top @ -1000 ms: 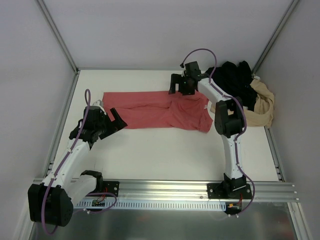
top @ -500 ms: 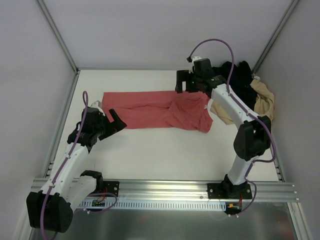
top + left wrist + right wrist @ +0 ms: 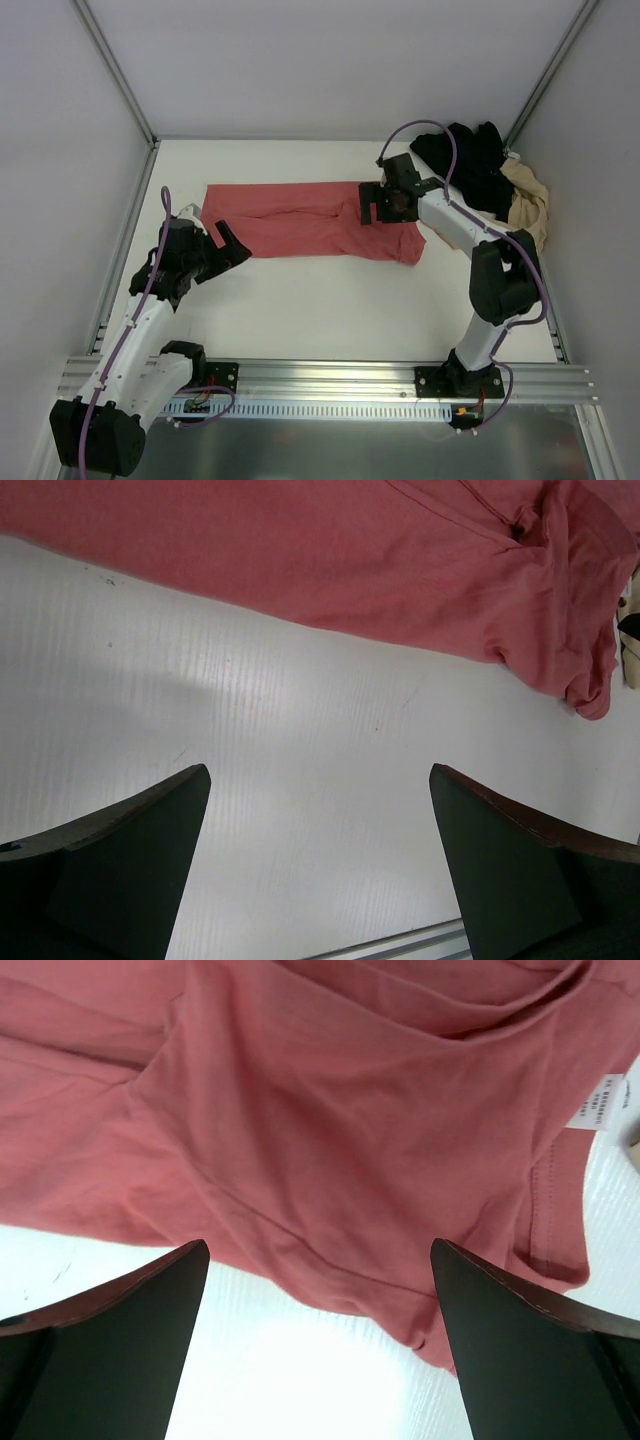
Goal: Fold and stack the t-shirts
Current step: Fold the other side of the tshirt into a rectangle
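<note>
Both jaws gape empty; right jaws hide part of the coral-red t-shirt (image 3: 290,220), black t-shirt (image 3: 480,165) overlaps beige t-shirt (image 3: 530,203).

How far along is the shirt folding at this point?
Early stage. Done: the red shirt lies as a long band, seemingly folded lengthwise. In hand: nothing gripped; the right gripper hovers open over its right end, the left gripper open near its left end. Left: finishing that fold, then the black shirt and beige shirt, heaped in the far right corner, and stacking.
</note>
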Available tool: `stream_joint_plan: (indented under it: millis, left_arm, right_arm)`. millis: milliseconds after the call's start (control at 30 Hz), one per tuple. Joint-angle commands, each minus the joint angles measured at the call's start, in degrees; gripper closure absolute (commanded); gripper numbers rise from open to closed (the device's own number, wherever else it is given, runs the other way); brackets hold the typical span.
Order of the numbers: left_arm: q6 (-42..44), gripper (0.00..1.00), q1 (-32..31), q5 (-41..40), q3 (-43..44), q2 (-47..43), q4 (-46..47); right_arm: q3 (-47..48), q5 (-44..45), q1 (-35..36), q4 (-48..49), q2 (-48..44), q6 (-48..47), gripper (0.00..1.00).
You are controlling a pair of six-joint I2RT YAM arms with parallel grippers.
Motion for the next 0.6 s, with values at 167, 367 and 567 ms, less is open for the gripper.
stream_joint_plan:
  millis: [167, 367, 567]
  left_arm:
    - [0.8, 0.05, -0.6, 0.2, 1.8, -0.4, -0.5]
    - [1.2, 0.05, -0.6, -0.5, 1.8, 0.1, -0.4]
    - [1.2, 0.05, -0.6, -0.6, 1.5, 0.8, 0.2]
  right_arm:
    - [4.7, 0.5, -2.2, 1.1, 6.0, 1.6, 0.01]
    - [9.3, 0.4, -2.3, 0.9, 12.0, 1.6, 0.0]
    - [14.2, 0.4, -2.3, 0.4, 16.5, 1.6, 0.0]
